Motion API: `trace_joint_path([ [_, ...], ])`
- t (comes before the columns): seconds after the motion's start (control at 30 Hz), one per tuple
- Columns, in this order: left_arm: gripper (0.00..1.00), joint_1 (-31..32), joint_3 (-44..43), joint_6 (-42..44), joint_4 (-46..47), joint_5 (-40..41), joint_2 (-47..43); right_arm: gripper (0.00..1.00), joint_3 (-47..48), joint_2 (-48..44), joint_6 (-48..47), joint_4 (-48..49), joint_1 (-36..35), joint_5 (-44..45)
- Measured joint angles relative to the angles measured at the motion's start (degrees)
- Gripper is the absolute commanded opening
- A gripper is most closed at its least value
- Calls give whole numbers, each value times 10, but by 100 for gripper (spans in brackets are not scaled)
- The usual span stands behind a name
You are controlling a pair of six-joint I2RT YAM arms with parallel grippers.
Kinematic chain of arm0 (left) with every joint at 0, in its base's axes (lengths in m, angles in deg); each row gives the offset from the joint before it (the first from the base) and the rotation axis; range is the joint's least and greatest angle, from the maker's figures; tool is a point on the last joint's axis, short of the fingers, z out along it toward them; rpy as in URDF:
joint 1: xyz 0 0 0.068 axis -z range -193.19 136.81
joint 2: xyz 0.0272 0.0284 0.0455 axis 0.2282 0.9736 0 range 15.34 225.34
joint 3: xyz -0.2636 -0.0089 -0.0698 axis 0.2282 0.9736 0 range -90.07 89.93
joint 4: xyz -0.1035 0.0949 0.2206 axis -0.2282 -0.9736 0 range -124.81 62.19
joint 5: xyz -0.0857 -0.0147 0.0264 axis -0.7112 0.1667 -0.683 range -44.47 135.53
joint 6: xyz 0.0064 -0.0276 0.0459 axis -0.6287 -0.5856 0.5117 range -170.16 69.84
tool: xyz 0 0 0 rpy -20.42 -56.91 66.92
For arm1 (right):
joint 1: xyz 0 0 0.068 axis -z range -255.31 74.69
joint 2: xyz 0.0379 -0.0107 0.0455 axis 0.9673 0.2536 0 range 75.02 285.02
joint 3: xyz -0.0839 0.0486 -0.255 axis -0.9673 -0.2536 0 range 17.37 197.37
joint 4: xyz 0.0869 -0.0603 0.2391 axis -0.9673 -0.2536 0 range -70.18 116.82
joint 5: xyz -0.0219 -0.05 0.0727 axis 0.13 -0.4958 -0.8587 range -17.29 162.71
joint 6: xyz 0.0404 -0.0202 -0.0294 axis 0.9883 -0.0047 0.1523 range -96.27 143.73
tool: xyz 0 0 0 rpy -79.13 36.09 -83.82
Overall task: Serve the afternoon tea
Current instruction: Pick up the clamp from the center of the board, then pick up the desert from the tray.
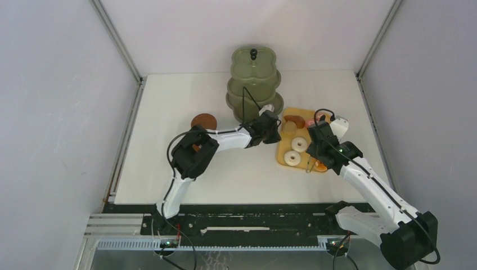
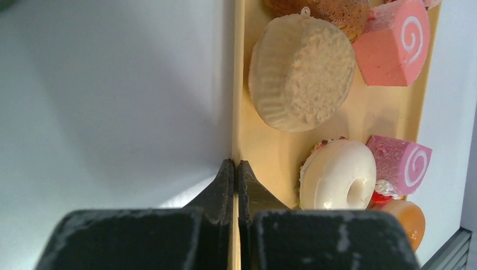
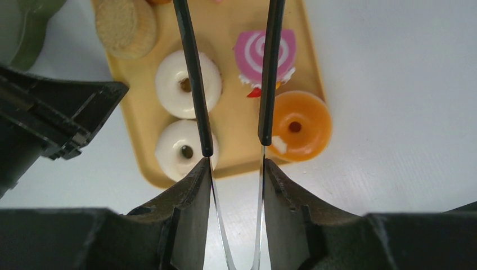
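The olive-green three-tier stand stands at the back centre. Just in front and to its right lies the orange-yellow tray with the cakes. My left gripper is shut on the tray's left rim, which runs between its fingers. Near it lie a tan bun, pink swirl cakes and a white donut. My right gripper is shut on the black tongs, held over two white donuts, a pink swirl cake and an orange donut.
A flat round brown object sits left of the stand, behind my left arm. Grey walls close in the table on the left, right and back. My left gripper's black body shows beside the tray in the right wrist view.
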Motion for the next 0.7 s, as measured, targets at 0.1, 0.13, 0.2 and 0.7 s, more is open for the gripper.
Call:
trace_joint_path([
  [0.1,0,-3,-50,0,-18,-3,27,43,11,5,-7,3,0,-1],
  [0.13,0,-4,-67,1,-24,-4,36,43,14,7,-9,4,0,-2],
  [0.2,0,-8,-96,3,-35,-9,50,43,17,11,-13,7,-1,-5],
  [0.7,0,-37,-255,4,-69,-29,138,42,17,27,-32,9,-11,-32],
])
